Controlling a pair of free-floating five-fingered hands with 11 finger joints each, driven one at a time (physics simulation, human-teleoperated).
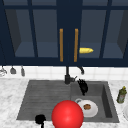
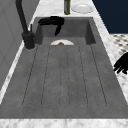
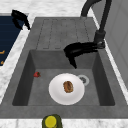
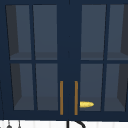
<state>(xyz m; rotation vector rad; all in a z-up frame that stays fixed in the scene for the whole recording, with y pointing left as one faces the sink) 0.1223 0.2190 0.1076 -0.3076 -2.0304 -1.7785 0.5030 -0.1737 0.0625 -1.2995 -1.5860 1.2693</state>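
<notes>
So from my seat, my right hand [image 1: 83, 86] hangs over the back left corner of the basin, right next to the faucet base [image 3: 99, 39]. Its fingers are stretched out level toward the back wall, holding nothing. The thing closest to it is the white plate [image 3: 66, 89] on the basin floor, carrying some small brown bit of food [image 3: 68, 86]. The plate lies below the hand and toward the front edge of the sink, well apart from the fingertips, no contact. It's round, so there's no long axis to line up with; the brown piece looks slightly elongated, but I can't tell what it is.

My left hand [image 1: 40, 119] hovers at the front edge of the counter, off past the draining board, so it's much farther from the plate than the right. Can't tell whether its fingers are curled or relaxed.

Annoying bits: a big red ball [image 1: 67, 115] in the front view covers the plate's left part. There's a tiny red thing [image 3: 37, 74] on the basin floor that I can't make out. A green bottle [image 1: 121, 95] stands on the counter to the right of the sink.
</notes>
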